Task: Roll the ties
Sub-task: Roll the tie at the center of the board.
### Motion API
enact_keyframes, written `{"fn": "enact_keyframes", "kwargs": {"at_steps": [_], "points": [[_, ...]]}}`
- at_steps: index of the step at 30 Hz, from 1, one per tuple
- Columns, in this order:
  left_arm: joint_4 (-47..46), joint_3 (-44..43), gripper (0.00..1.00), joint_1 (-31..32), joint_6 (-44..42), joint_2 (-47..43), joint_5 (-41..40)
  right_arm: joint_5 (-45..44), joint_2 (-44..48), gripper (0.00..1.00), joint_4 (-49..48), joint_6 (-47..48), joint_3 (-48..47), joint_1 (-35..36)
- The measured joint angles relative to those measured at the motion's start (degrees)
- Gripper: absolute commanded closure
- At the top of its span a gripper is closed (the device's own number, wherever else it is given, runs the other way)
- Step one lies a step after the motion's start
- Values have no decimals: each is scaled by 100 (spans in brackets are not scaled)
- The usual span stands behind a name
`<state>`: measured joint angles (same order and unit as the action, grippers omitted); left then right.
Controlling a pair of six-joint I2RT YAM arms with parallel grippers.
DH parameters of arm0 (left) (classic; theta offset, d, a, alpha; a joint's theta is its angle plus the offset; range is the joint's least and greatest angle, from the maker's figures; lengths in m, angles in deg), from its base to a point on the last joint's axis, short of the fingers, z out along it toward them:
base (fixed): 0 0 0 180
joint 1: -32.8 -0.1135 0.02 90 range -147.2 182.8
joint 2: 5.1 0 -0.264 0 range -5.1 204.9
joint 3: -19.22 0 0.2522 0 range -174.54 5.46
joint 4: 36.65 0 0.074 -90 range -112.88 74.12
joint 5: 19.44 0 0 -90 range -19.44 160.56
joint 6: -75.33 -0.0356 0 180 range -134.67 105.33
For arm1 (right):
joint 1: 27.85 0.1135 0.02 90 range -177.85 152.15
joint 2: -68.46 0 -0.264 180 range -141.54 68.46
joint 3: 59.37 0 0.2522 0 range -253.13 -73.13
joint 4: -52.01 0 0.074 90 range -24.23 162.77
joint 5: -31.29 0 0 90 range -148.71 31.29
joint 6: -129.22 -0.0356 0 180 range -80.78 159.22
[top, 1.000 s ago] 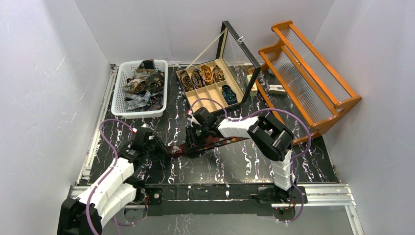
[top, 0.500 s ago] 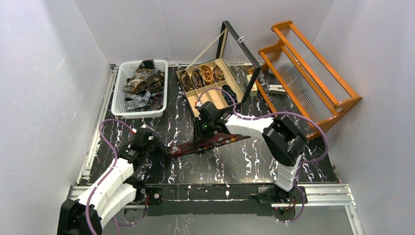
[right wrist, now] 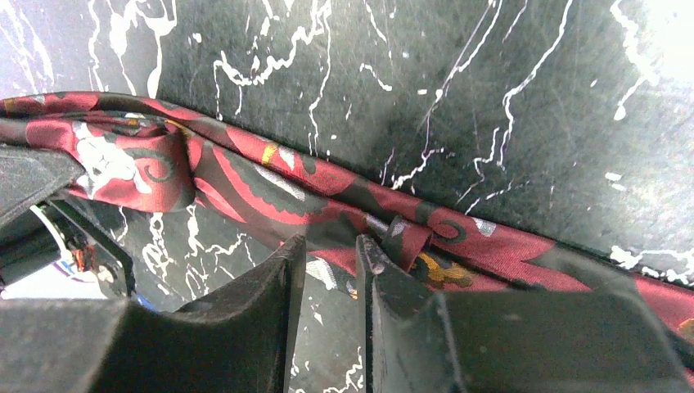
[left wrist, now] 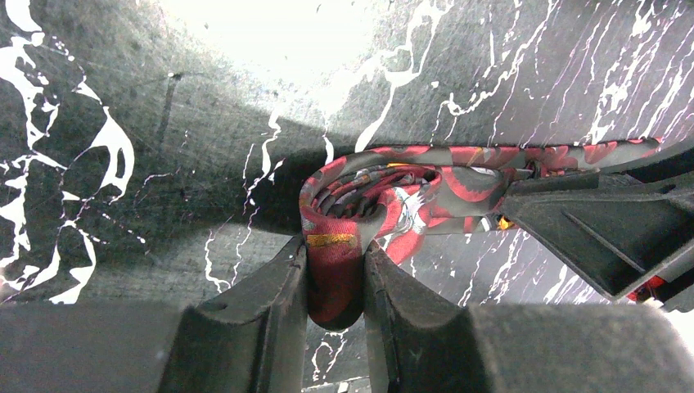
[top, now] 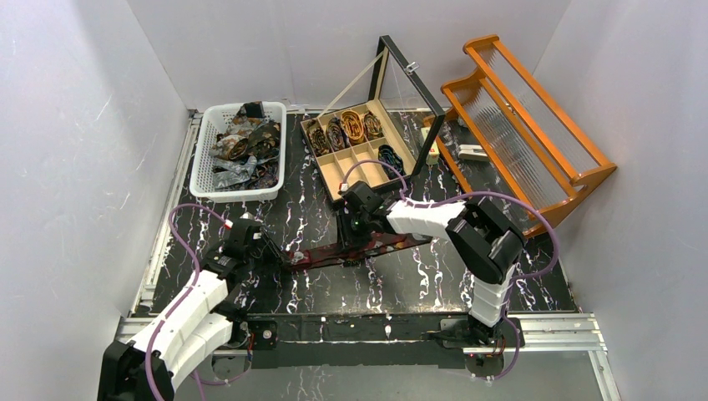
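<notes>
Top external view shows that over the last second the right gripper [top: 359,232] has slid along the red patterned tie [top: 321,253], away from the left gripper [top: 280,256] and toward the strip's free end, so it now sits directly on the near side of the wooden box [top: 336,185]. The tie itself has stayed flat on the table, stretched along below the box's near edge, one end lying off to the box's near-left. The left gripper stays clamped on that end, which is wound into a small coil of several layers. The right fingers [right wrist: 274,282] stand close together over the cloth, but I cannot tell whether they pinch it. I judge the roll already under way: the slide has probably smoothed the length for winding, while several coiled ties [top: 351,127] already sit in the box's far compartments
</notes>
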<state>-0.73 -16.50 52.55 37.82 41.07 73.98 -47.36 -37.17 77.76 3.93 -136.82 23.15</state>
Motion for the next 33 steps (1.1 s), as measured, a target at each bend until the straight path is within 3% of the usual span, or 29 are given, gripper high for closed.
{"fn": "enact_keyframes", "kwargs": {"at_steps": [5,16,33], "points": [[168,-72,84,0,-4,-66,20,101,109,61,9,-79,151,13],[282,-291,84,17,-210,114,24,422,208,48,258,-28,-33,17],[647,-826,84,275,-704,588,109,1473,-179,64,-726,-697,-444,282]]}}
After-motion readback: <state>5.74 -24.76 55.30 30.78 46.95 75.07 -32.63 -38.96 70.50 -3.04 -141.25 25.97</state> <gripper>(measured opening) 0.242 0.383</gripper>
